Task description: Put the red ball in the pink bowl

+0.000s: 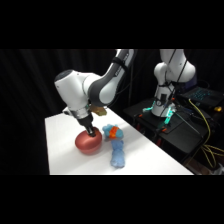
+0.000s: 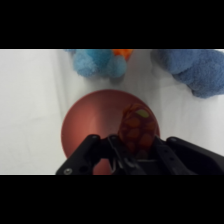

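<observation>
Seemingly red ball [image 2: 136, 127] between tool [image 2: 135, 150] fingers, over pink bowl [image 2: 87, 120].

One white table [image 1: 145, 160]. One pink bowl [image 2: 87, 120] on it. One red ball [image 2: 136, 127], seen over the bowl in the wrist view. One gripper [image 2: 134, 155], on one white arm [image 1: 82, 92] that shows as two pieces in the side view. Two light-blue plush toys, one with one orange-red piece [image 1: 114, 131]; in the wrist view they appear as two blue masses at the top edge.
</observation>
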